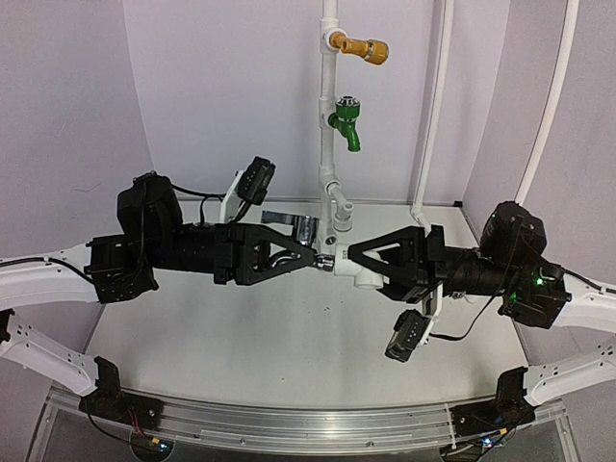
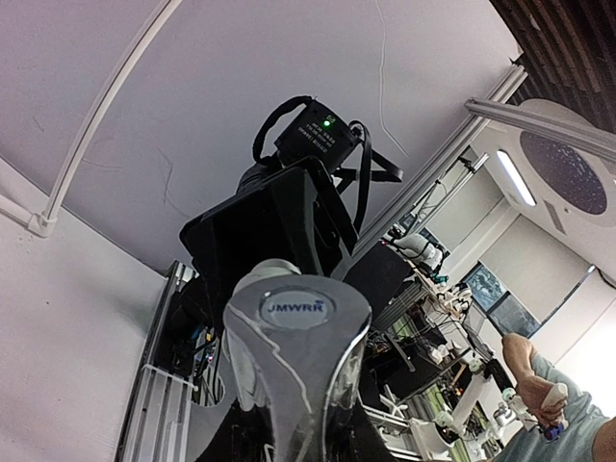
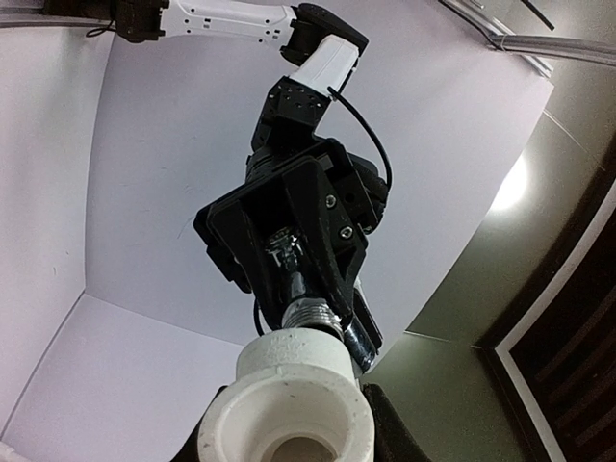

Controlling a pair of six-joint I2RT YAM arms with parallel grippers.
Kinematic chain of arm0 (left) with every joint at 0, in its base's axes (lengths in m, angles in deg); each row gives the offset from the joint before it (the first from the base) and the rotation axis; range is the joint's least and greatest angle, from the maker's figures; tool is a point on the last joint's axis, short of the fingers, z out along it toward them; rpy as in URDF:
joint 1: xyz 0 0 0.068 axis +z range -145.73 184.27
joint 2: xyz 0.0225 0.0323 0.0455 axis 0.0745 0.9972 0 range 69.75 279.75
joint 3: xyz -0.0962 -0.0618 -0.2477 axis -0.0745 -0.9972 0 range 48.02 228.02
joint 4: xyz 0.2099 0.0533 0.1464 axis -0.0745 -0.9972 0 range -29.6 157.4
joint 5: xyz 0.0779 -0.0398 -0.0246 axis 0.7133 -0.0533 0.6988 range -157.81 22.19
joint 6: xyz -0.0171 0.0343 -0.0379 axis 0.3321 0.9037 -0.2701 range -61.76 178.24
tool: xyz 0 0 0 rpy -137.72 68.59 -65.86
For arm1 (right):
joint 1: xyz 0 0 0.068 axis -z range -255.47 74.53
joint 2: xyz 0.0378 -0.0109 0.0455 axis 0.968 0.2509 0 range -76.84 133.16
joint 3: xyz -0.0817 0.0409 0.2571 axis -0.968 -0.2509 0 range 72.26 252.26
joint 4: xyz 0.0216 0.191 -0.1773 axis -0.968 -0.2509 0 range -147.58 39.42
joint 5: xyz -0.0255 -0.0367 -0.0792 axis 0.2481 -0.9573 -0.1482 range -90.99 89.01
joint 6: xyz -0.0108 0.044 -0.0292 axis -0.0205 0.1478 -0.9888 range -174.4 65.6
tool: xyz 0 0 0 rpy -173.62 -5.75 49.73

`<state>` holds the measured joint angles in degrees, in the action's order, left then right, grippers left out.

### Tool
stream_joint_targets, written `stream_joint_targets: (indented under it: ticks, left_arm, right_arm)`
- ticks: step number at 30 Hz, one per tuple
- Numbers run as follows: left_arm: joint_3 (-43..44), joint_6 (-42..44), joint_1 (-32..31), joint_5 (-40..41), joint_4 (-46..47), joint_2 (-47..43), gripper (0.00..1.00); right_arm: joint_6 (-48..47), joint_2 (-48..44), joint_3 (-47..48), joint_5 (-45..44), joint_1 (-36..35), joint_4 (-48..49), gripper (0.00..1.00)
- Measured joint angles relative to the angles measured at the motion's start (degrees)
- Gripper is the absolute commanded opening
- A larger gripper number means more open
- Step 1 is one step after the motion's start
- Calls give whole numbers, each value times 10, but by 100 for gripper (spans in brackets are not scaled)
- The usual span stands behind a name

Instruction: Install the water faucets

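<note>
The pale bench (image 1: 289, 337) bears a white pipe upright (image 1: 328, 144) rising near its back edge and a metal rail (image 1: 308, 422) along its near edge, with little else visible.

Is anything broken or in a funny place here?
Nothing looks broken or spilled. One odd bit: the silver tap and the white fitting meet in mid-air, held by the left gripper and right gripper, not on the pipe like the green tap.
</note>
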<state>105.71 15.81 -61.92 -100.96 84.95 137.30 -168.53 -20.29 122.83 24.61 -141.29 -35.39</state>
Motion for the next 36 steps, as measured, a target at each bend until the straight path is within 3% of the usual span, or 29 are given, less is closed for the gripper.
stream_joint_targets:
  ticks: [11,21,36]
  left_arm:
    - [-13,-11,0,17,39,-7,0]
    - [-31,-9,-2,68,20,-26,0]
    - [-31,-10,8,60,27,-27,0]
  right_arm:
    - [-1,14,-1,11,1,46,0]
    - [-1,27,-1,8,0,46,0]
    - [-1,53,-1,-3,0,90,0]
